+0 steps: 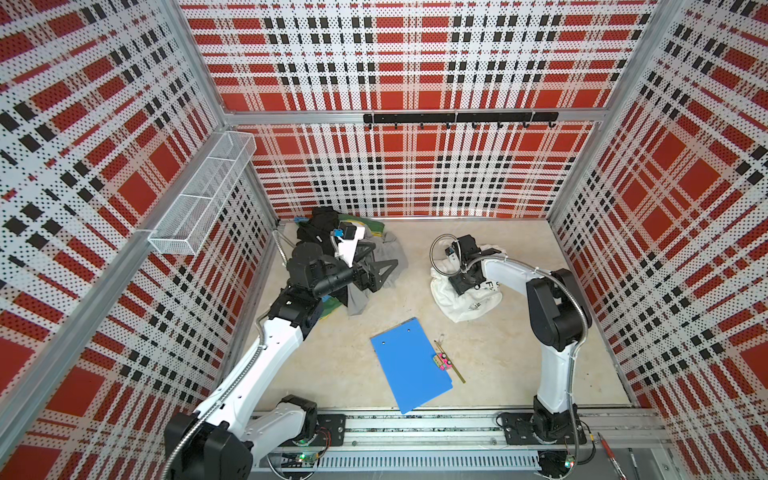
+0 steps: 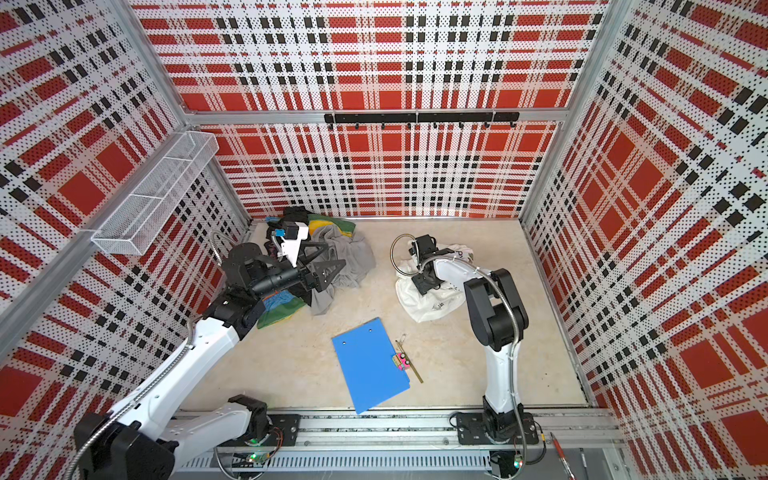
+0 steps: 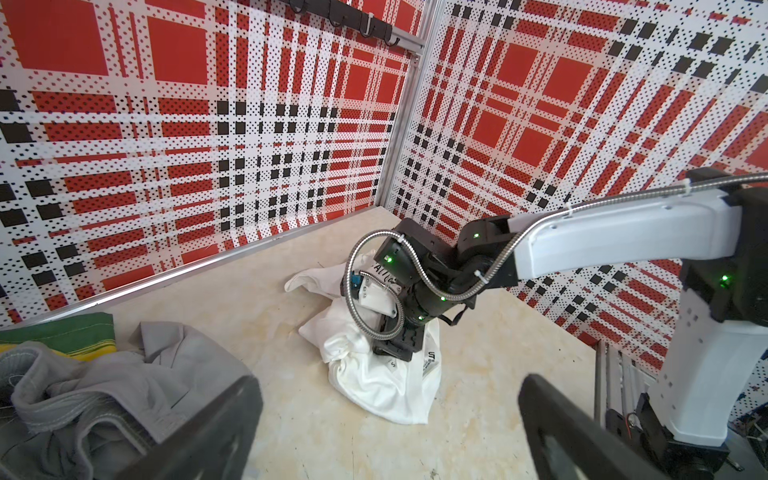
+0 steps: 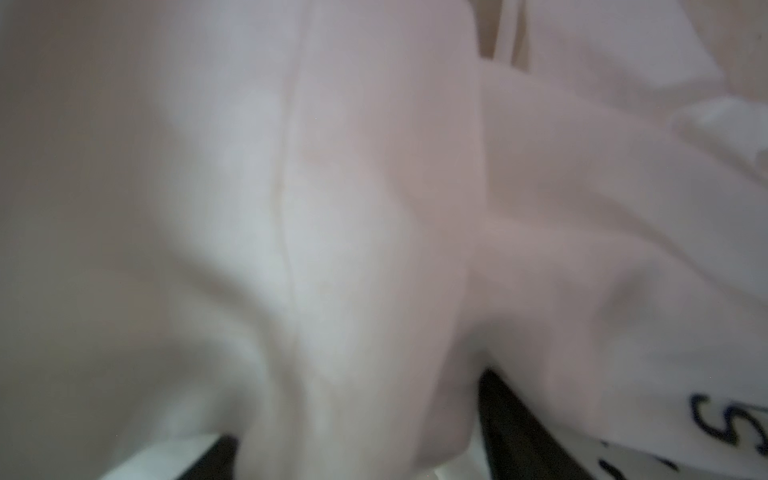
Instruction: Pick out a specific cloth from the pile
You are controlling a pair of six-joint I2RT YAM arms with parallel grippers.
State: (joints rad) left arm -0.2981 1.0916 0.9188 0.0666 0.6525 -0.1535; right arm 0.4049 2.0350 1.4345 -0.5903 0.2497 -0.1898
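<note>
Left claw (image 3: 388, 384): wide open, over pile (image 1: 392, 249), far left.
Right claw (image 3: 392, 353): pressed into shirt (image 1: 465, 307); grip unclear.
Clipboard (image 1: 409, 365): near middle of bench (image 1: 519, 365).

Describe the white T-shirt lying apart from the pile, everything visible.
The white T-shirt looks like soft, thin fabric. It is crumpled into a heap on the beige table, on the right in both top views, clear of the pile. Bits of black lettering show on its folds; no coloured print is visible. The right gripper presses down into it, with a fold bunched between its fingers. Whether that fold is clamped cannot be told.
</note>
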